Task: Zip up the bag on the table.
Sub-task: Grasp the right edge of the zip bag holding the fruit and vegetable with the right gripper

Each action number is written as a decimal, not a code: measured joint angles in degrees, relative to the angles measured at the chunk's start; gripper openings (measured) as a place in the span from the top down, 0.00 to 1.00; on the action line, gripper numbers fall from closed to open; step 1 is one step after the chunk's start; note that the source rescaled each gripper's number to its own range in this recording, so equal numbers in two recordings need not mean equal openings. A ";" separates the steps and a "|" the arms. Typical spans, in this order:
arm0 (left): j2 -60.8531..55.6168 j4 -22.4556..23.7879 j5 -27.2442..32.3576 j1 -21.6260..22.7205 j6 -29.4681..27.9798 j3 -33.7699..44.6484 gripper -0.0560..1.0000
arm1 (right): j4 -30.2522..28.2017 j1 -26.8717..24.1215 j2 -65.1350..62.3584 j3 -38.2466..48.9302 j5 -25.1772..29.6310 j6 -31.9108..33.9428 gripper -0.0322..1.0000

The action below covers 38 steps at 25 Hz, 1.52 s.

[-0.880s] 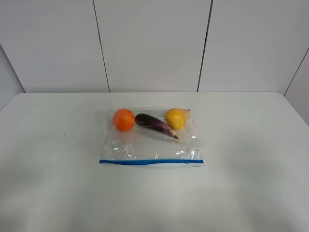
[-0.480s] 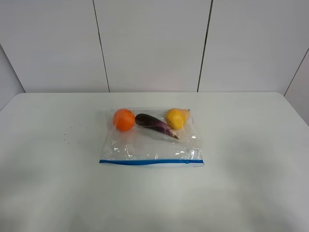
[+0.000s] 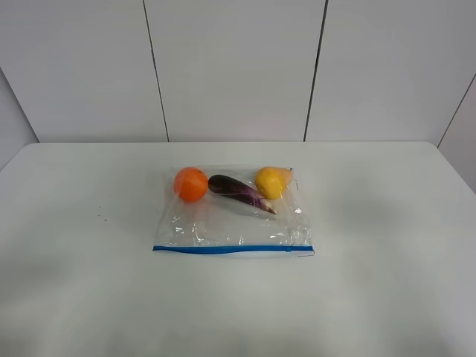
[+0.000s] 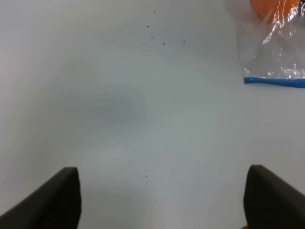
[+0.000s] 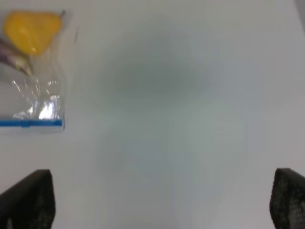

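Note:
The clear crinkly bag (image 3: 232, 216) lies flat on the middle of the white table (image 3: 387, 245), its blue zipper strip (image 3: 232, 250) along the near edge. Inside are an orange fruit (image 3: 190, 184), a purple eggplant (image 3: 239, 192) and a yellow fruit (image 3: 272, 181). Neither arm shows in the high view. In the left wrist view my left gripper (image 4: 162, 198) is open above bare table, the bag's corner (image 4: 274, 52) away from it. In the right wrist view my right gripper (image 5: 164, 202) is open, with the bag's other corner (image 5: 35, 95) and the yellow fruit (image 5: 31, 31) away from it.
A few small dark specks (image 3: 103, 217) mark the table left of the bag. White wall panels (image 3: 234, 71) stand behind the table's far edge.

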 joint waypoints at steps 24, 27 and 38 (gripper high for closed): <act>0.00 0.00 0.00 0.00 0.00 0.00 0.05 | 49.46 0.00 67.32 -10.65 -13.70 -47.51 0.00; 0.00 0.00 0.00 0.00 0.00 0.00 0.05 | 52.20 0.00 70.05 -11.24 -13.91 -50.64 0.00; 0.00 0.00 0.00 0.00 0.00 0.00 0.05 | 62.60 0.00 82.20 -18.14 -6.56 -61.97 0.00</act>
